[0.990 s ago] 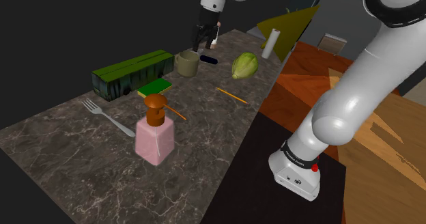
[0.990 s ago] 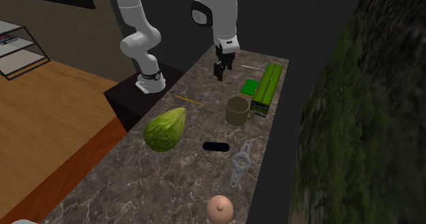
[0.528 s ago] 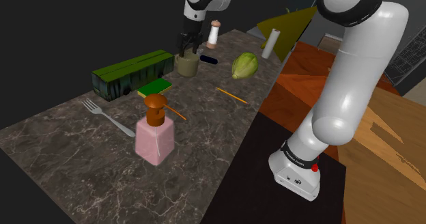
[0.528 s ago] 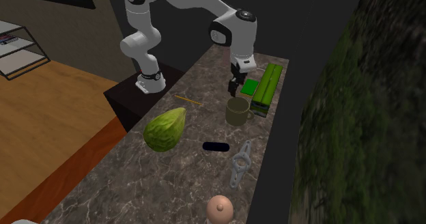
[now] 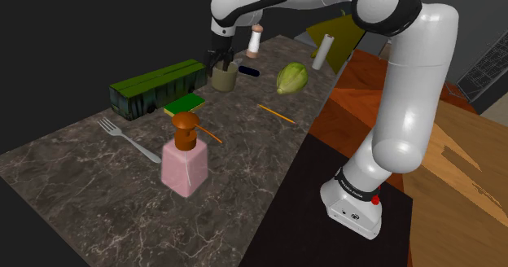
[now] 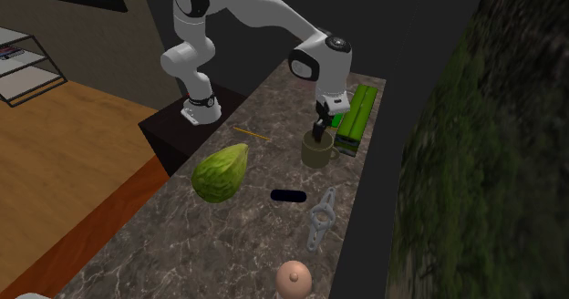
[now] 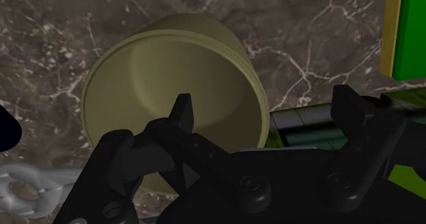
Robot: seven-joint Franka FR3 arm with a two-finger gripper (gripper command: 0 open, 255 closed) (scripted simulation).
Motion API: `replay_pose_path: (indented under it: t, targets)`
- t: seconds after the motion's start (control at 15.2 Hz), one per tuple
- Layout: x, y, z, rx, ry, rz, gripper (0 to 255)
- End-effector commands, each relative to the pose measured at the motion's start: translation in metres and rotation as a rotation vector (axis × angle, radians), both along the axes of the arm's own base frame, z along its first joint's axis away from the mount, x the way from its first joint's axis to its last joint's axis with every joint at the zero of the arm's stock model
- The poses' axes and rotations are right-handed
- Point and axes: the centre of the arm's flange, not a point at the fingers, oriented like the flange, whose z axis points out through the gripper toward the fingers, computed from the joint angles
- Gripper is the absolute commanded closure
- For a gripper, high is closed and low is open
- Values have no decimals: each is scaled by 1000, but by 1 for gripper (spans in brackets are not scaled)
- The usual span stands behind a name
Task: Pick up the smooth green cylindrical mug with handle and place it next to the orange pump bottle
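An olive-green mug (image 5: pixel 224 79) (image 6: pixel 315 152) stands upright on the dark marble counter (image 5: pixel 244 168), between a green toy bus and a green vegetable. My gripper (image 5: pixel 221 61) (image 6: pixel 319 130) (image 7: pixel 266 113) is down at the mug's rim and open. In the wrist view one finger (image 7: pixel 182 112) dips inside the mug (image 7: pixel 171 72) and the other finger (image 7: pixel 349 110) is outside its wall, on the bus side. The pump bottle (image 5: pixel 185 161), with a pink body and an orange-brown pump, stands nearer the stand, well apart from the mug.
The green toy bus (image 5: pixel 159 86) (image 6: pixel 356 113) lies close beside the mug, with a green sponge (image 5: pixel 185 104) by it. Also on the counter: a green vegetable (image 5: pixel 291 78) (image 6: pixel 221 172), pencil (image 5: pixel 277 113), fork (image 5: pixel 129 139), a dark oblong thing (image 6: pixel 289 195), and a grey tool (image 6: pixel 321 217).
The gripper has swung from above the counter's middle over to the mug and come down, so one finger is now inside the rim. The mug has not moved.
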Motion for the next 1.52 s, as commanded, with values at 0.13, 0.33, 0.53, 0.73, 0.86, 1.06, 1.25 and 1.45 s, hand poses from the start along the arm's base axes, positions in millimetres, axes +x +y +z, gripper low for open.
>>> replay_pose_path:
  t: [0.13,0.33,0.53,0.73,0.86,1.06,1.25,1.45]
  targets:
    - [0,0,-13,0,0,0,0]
    - [0,0,-13,0,0,0,0]
    - [0,0,-13,0,0,0,0]
    - [0,0,-13,0,0,0,255]
    - [0,0,-13,0,0,0,255]
    - [0,0,-13,0,0,0,255]
    - [0,0,-13,0,0,0,255]
    - [0,0,3,0,0,0,255]
